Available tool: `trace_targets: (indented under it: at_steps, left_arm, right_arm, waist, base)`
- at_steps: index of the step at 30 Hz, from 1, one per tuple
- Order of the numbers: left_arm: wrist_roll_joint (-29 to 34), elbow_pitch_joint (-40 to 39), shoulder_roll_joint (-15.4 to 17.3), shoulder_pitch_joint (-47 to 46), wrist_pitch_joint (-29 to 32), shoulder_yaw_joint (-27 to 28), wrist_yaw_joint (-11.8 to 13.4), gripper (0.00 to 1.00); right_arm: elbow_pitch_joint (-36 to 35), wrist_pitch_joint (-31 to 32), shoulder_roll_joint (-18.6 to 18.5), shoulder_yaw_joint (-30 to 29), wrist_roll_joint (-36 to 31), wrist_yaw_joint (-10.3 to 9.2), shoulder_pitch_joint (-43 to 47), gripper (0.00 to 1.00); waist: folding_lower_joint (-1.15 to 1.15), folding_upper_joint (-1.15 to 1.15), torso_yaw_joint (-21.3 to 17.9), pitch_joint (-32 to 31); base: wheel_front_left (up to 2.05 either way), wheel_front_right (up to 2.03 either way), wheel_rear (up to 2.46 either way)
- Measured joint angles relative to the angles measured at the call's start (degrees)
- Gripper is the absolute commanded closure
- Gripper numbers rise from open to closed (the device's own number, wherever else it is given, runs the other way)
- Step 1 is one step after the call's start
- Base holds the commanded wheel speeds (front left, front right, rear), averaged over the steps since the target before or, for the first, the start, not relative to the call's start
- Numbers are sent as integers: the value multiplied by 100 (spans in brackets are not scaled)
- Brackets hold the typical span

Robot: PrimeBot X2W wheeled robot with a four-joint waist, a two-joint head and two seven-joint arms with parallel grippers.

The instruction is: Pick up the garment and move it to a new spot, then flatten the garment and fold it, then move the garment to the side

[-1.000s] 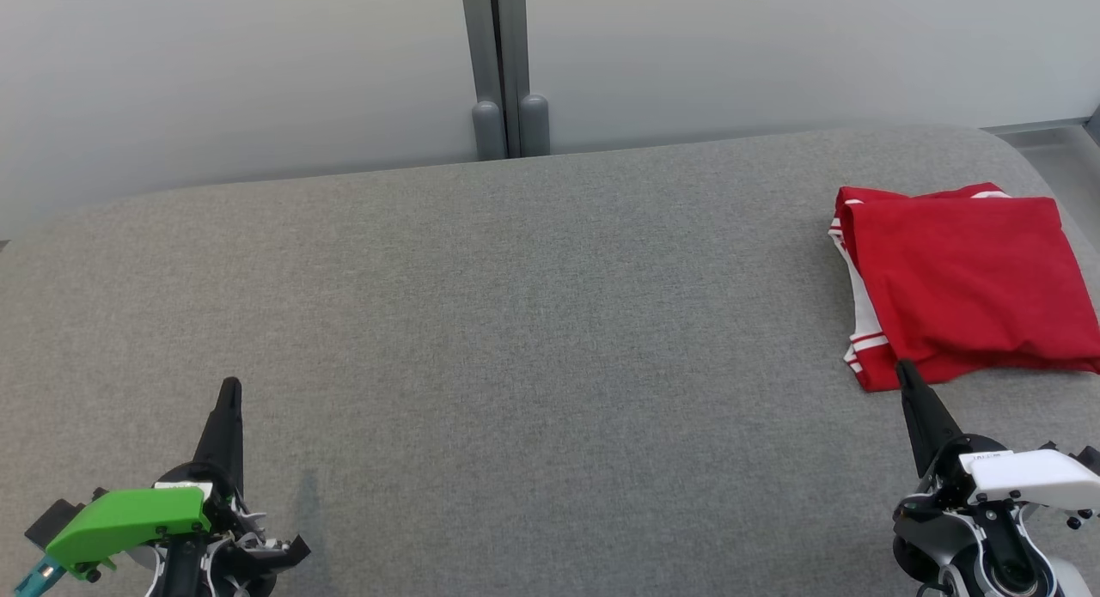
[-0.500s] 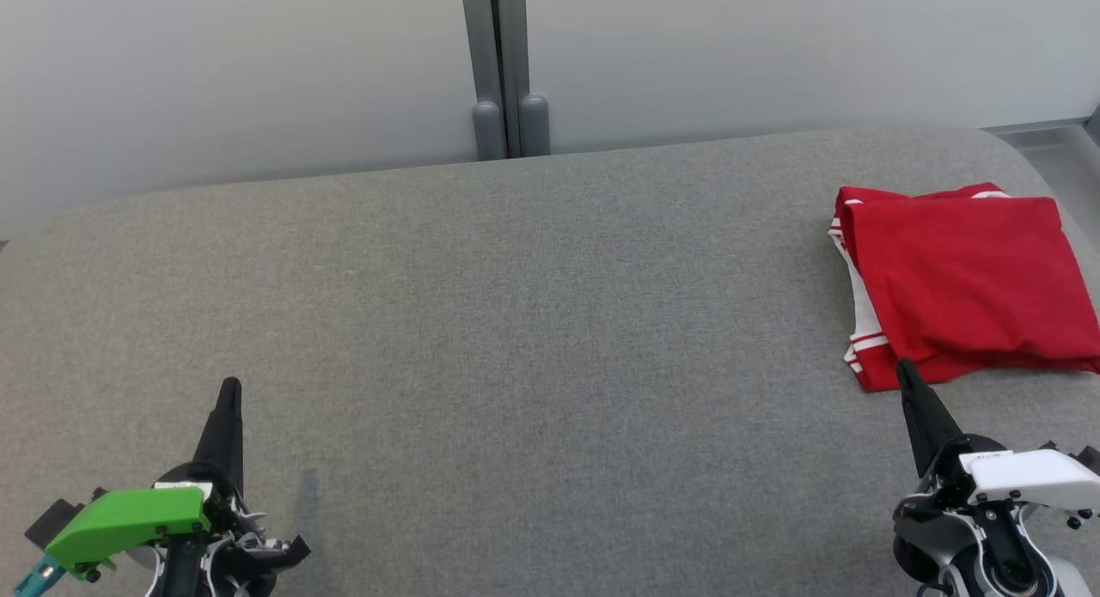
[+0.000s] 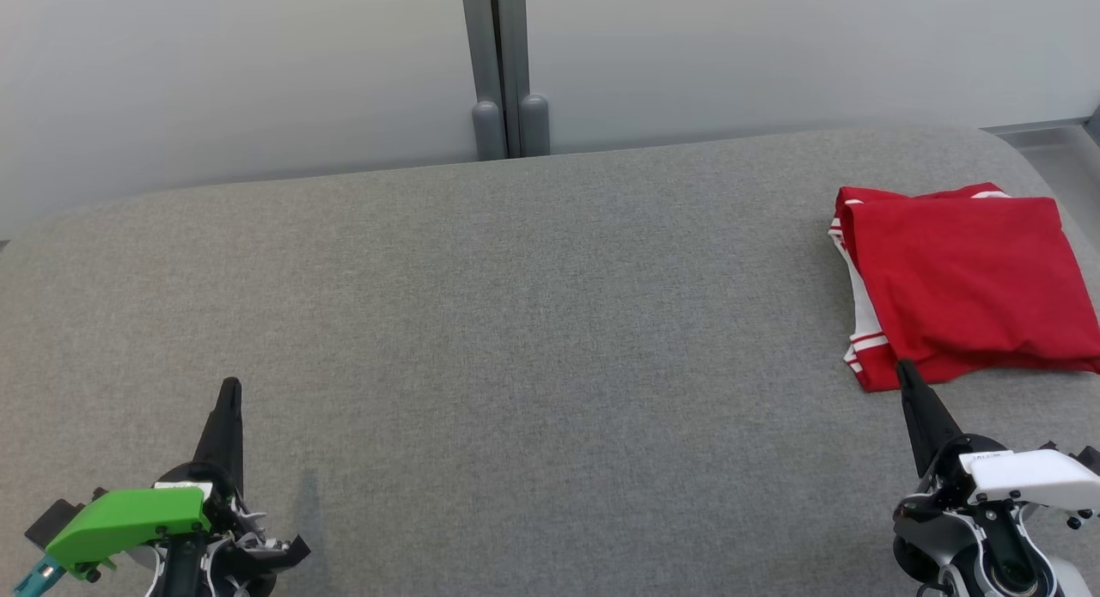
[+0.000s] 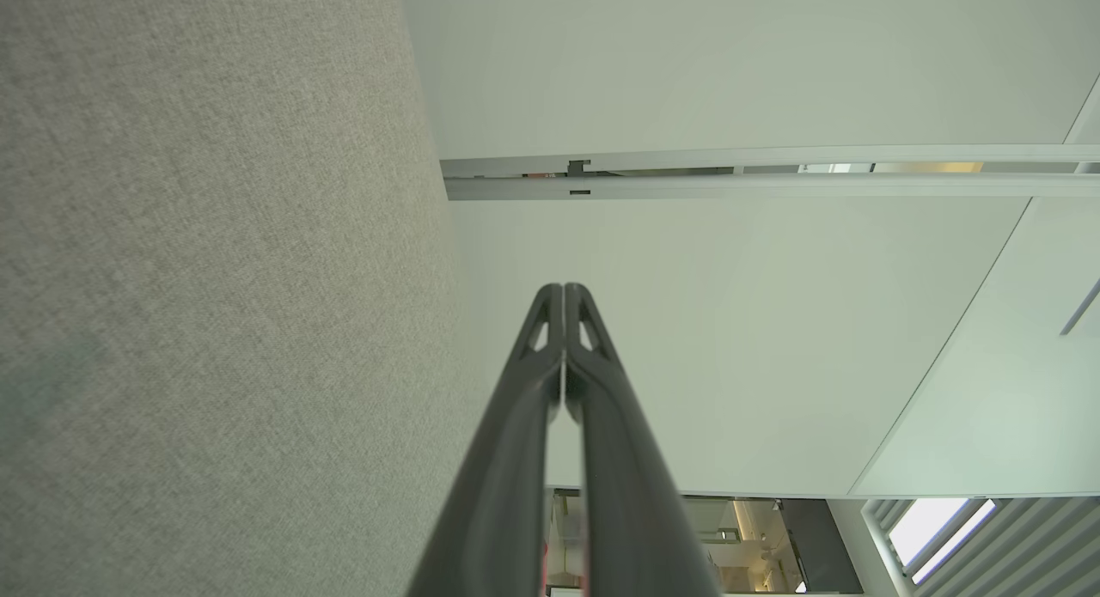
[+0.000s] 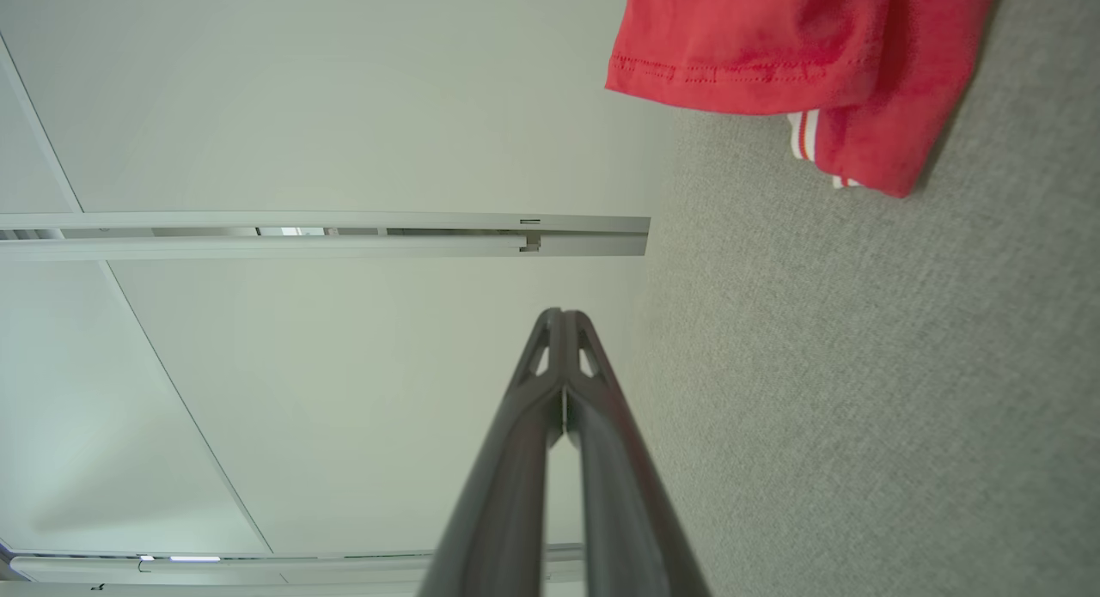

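Nothing differs from the earlier frames: the folded red garment (image 3: 967, 283) with white trim stays at the right of the head view, on the gray fabric surface (image 3: 533, 339), and both arms stay where they were.

The left gripper (image 3: 229, 384) sits at the lower left, fingers clenched together on nothing; the left wrist view shows the two dark fingers pressed tip to tip. The right gripper (image 3: 903, 369) at the lower right is clenched the same way and holds nothing.

The garment's right side is cut off by the frame edge in the head view, and the top edge of the right wrist view cuts off most of it there. In the head view the right gripper's tip overlaps the garment's lower left corner. The right wrist view shows the cloth at the upper right, apart from the fingertips.

Behind the surface stand pale wall panels (image 3: 232, 73) joined by a gray post (image 3: 503, 64) at top centre. Between the two grippers lies bare gray fabric.
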Motion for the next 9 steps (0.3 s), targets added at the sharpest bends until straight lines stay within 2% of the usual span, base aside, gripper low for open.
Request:
trace_targets:
  at_steps: [9]
  left_arm:
    - [0,0,0,0,0,1,0,100]
  right_arm:
    - [0,0,0,0,0,0,0,100]
  waist:
    - [0,0,0,0]
  base:
    - [0,0,0]
